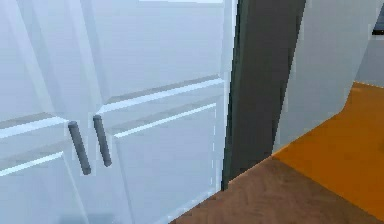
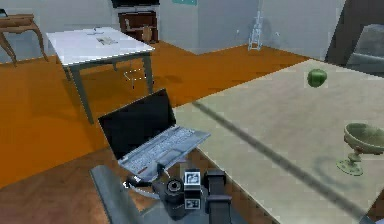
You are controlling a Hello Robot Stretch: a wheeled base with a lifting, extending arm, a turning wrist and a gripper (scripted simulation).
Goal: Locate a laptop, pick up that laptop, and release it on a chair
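Near pincer (image 2: 157, 186), lid-up laptop (image 2: 150, 140), long axis lower-left to upper-right; whether held, cannot tell.

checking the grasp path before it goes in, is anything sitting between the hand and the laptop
Nothing visible stands between them. In the arm side view the open laptop lies right beside the hand, by the corner of the beige table. Whether they touch cannot be told.
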